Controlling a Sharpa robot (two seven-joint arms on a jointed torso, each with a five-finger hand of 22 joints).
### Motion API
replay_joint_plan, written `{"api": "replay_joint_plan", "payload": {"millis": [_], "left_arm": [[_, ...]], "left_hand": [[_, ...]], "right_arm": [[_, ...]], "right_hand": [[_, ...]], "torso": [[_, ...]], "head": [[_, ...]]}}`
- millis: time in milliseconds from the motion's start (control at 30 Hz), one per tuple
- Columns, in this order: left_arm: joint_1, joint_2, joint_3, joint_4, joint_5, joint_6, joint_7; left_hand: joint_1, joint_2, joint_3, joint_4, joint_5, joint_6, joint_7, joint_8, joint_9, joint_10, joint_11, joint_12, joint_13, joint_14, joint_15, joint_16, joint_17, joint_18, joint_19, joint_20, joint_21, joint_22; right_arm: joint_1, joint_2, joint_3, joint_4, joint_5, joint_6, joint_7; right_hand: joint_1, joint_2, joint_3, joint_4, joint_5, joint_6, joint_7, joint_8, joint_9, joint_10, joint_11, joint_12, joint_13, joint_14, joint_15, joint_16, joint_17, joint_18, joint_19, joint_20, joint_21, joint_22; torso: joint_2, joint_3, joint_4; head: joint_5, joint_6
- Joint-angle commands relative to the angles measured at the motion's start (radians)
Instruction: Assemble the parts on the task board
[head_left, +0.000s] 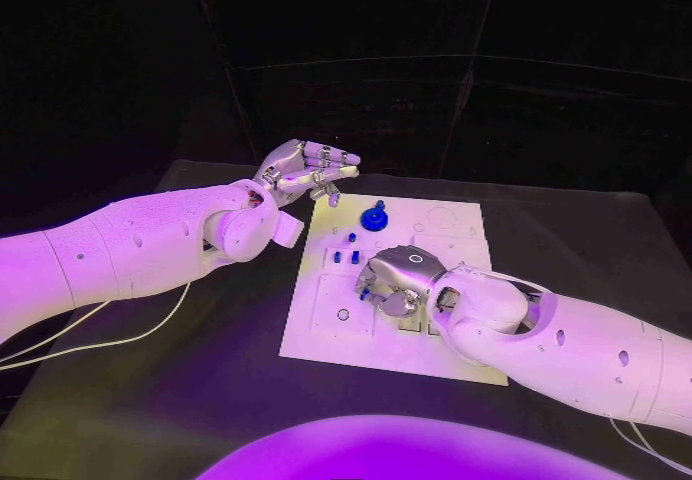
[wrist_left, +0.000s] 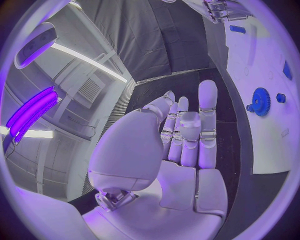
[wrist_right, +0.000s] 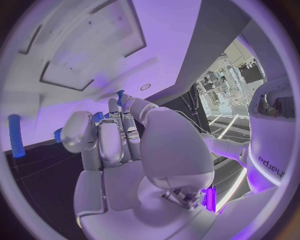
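Left hand (head_left: 306, 170) I see raised above the table's (head_left: 173, 400) far left part, just beside the top left corner of the white board (head_left: 433, 350). Its fingers are apart and a little curled, and it holds nothing. From my left wrist camera the palm (wrist_left: 181, 165) is bare.

My right hand (head_left: 401, 282) is held above the middle of the board, fingers bent down toward it. In the right wrist camera I see small blue pieces (wrist_right: 99, 117) between the fingertips, so it seems to pinch one, but I cannot tell for sure.

One blue gear (head_left: 375, 217) stands on the board near its far edge, between both hands. Two small blue pegs (head_left: 346, 256) stand just beside the right hand.
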Motion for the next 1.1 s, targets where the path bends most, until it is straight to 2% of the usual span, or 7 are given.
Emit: {"api": "replay_joint_plan", "payload": {"millis": [33,233,433,667,1100], "left_arm": [[0.001,0.001,0.001,0.002,0.005,0.015,0.001],[0.002,0.0,0.001,0.002,0.005,0.016,-0.001],[0.002,0.0,0.001,0.001,0.005,0.018,-0.003],[0.002,0.0,0.001,-0.001,0.005,0.02,-0.006],[0.001,0.003,0.001,-0.006,0.005,0.025,-0.01]], "left_hand": [[0.011,0.001,0.0,-0.007,0.005,-0.004,-0.001,0.002,-0.001,-0.007,0.001,0.006,0.002,-0.003,-0.001,0.0,-0.001,0.011,0.005,0.001,-0.006,-0.001],[0.01,0.001,0.0,-0.007,0.005,-0.005,-0.001,0.002,-0.001,-0.007,0.002,0.006,0.002,-0.003,-0.001,-0.001,-0.002,0.011,0.005,0.001,-0.008,-0.002],[0.01,0.001,0.0,-0.007,0.005,-0.005,-0.001,0.002,-0.001,-0.007,0.002,0.006,0.002,-0.003,-0.001,-0.001,-0.002,0.011,0.005,0.001,-0.008,-0.002],[0.01,0.001,-0.001,-0.007,0.005,-0.005,-0.001,0.002,-0.001,-0.008,0.002,0.006,0.002,-0.004,-0.001,-0.001,-0.003,0.011,0.004,0.002,-0.009,-0.003],[0.01,0.001,-0.001,-0.007,0.005,-0.005,-0.001,0.002,-0.001,-0.008,0.002,0.006,0.002,-0.004,-0.001,-0.001,-0.003,0.011,0.004,0.002,-0.009,-0.003]], "right_arm": [[-0.002,0.002,-0.002,-0.004,-0.016,0.014,-0.018],[-0.002,0.003,-0.003,-0.007,-0.005,-0.013,-0.009],[-0.002,0.0,-0.003,-0.004,0.009,-0.036,0.004],[-0.002,-0.006,-0.003,0.006,0.021,-0.059,0.013],[-0.002,-0.019,-0.003,0.033,0.037,-0.076,0.015]], "right_hand": [[-0.016,-0.014,-0.007,0.005,0.0,-0.033,0.008,-0.019,-0.009,-0.035,0.007,-0.02,-0.011,0.03,0.012,-0.001,-0.003,-0.013,-0.009,0.009,-0.007,-0.008],[-0.049,-0.045,-0.042,0.016,0.009,-0.077,0.024,-0.033,-0.021,-0.113,0.03,-0.051,-0.033,0.017,0.029,-0.03,-0.051,-0.001,-0.044,0.027,-0.05,-0.075],[-0.051,-0.05,-0.055,0.018,0.01,-0.085,0.026,-0.032,-0.022,-0.122,0.032,-0.049,-0.035,0.014,0.031,-0.033,-0.058,0.001,-0.048,0.03,-0.056,-0.083],[-0.045,-0.041,-0.067,0.019,0.013,-0.084,0.023,-0.029,-0.022,-0.1,0.027,-0.026,-0.032,0.016,0.028,-0.03,-0.058,0.0,-0.042,0.03,-0.051,-0.074],[-0.034,-0.034,-0.072,0.018,0.017,-0.124,0.003,-0.034,-0.025,-0.019,0.002,0.018,-0.022,0.02,0.009,-0.023,-0.053,-0.006,-0.02,0.014,-0.029,-0.041]], "torso": [[0.0,-0.0001,0.0],[-0.001,0.0005,-0.0001],[-0.001,0.0008,-0.0009],[-0.001,0.0007,-0.0014],[0.0,0.001,-0.0012]], "head": [[0.0,0.001],[-0.001,0.001],[-0.001,0.001],[-0.002,0.003],[-0.004,0.001]]}}
